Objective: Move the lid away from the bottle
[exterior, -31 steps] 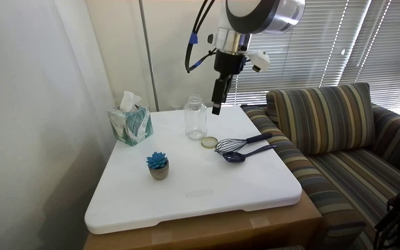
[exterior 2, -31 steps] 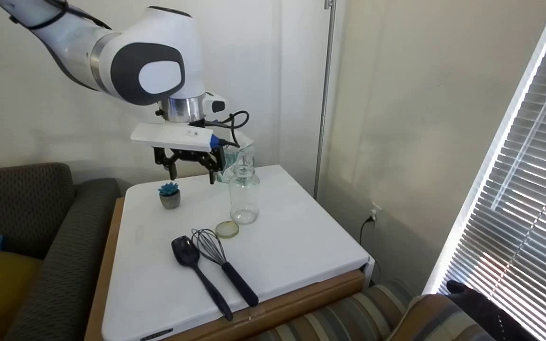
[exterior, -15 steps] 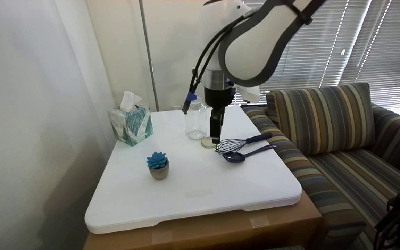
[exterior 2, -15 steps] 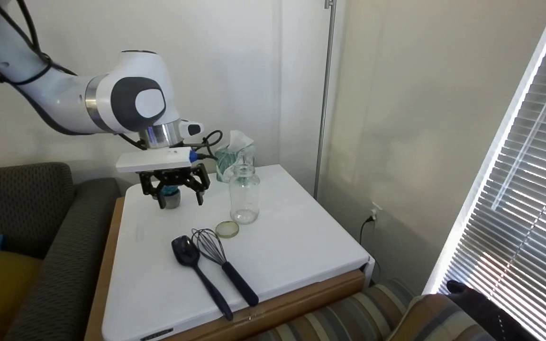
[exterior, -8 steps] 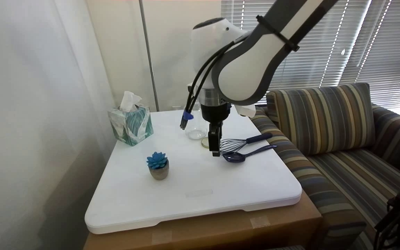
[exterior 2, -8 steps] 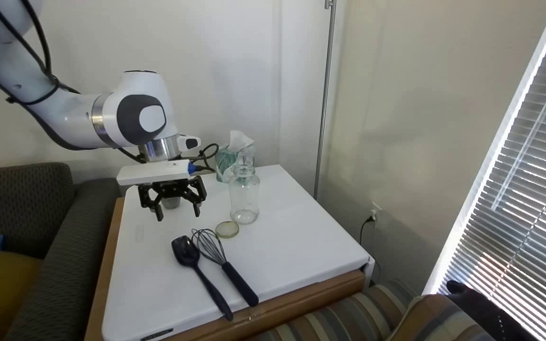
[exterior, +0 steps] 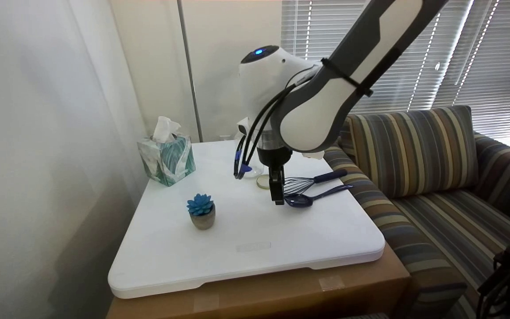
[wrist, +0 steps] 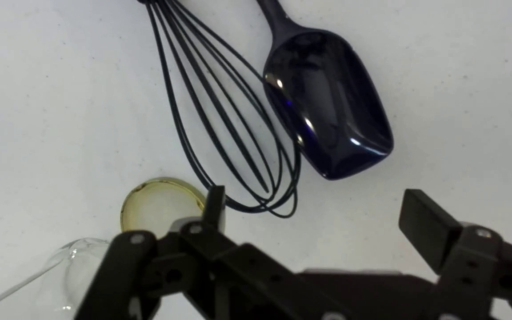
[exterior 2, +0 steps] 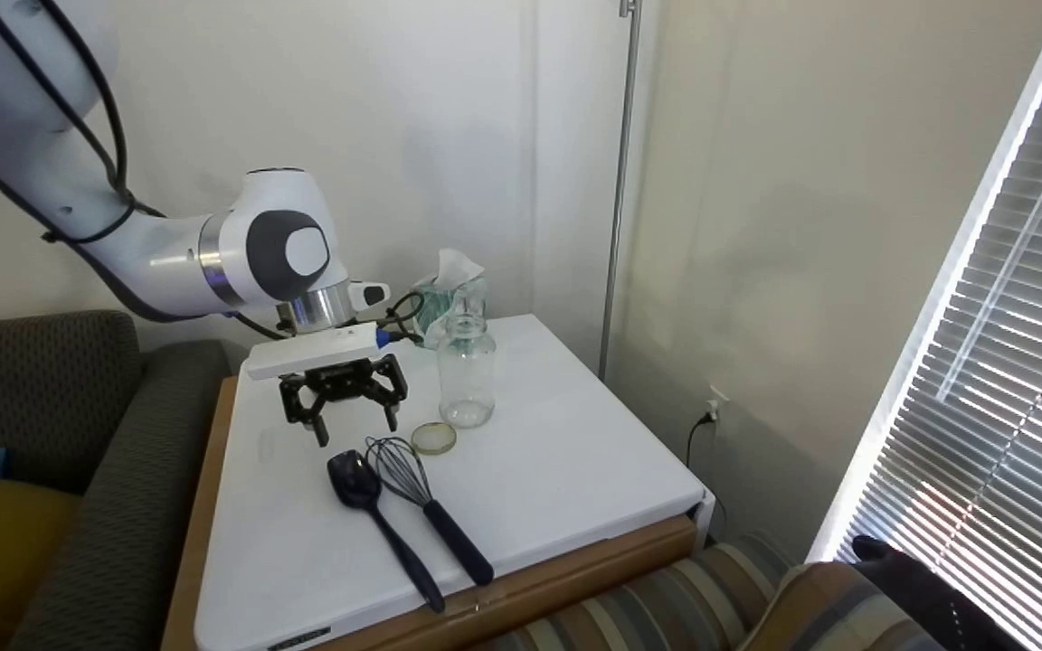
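Gripper (exterior 2: 357,434), lower over the tabletop (exterior 2: 566,457) than a moment ago, jaws spread wide, nothing between them; lid (exterior 2: 433,438), pale yellowish disc, flat, ungrasped, already off and just beside the foot of the upright bottle (exterior 2: 467,375); whisk (exterior 2: 438,515), wire loops close on the lid's opposite flank, contact uncertain; spoon (wrist: 327,102), alongside the whisk; descent apparently the approach to the lid; sideways shift likely needed, with the bottle at risk of a knock; potted plant (exterior: 202,212), well apart; tabletop from potted plant and spoon to its near edge, in an exterior view, probably the best room for carrying the lid.
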Motion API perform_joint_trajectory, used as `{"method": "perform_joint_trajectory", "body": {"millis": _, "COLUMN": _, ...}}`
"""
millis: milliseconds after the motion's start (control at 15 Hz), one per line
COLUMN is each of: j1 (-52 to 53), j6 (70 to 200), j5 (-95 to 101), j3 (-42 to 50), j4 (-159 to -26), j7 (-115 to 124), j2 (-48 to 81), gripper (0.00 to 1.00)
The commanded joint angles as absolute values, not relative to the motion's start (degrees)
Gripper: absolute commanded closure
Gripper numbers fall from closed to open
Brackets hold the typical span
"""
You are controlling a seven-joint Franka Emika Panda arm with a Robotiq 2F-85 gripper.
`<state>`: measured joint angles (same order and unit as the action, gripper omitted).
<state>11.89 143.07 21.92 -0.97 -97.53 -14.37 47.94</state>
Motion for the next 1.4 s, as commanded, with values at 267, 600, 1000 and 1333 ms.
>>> {"method": "perform_joint_trajectory", "body": {"millis": 267, "j1": 13.3, "j6": 142.8, "j5": 24.8, "j3": 0.0, "j4": -94.4, "j7": -14.1, "j2": 50.1, "gripper": 0.00}}
{"method": "perform_joint_trajectory", "body": {"millis": 600, "j1": 13.7, "j6": 142.8, "j5": 24.9, "j3": 0.1, "j4": -93.9, "j7": -14.0, "j2": 50.3, "gripper": 0.00}}
{"method": "perform_joint_trajectory", "body": {"millis": 1000, "j1": 13.1, "j6": 142.5, "j5": 25.5, "j3": 0.9, "j4": -90.1, "j7": -15.2, "j2": 52.5, "gripper": 0.00}}
{"method": "perform_joint_trajectory", "body": {"millis": 1333, "j1": 12.2, "j6": 141.9, "j5": 24.9, "j3": 0.9, "j4": -83.6, "j7": -17.0, "j2": 56.3, "gripper": 0.00}}
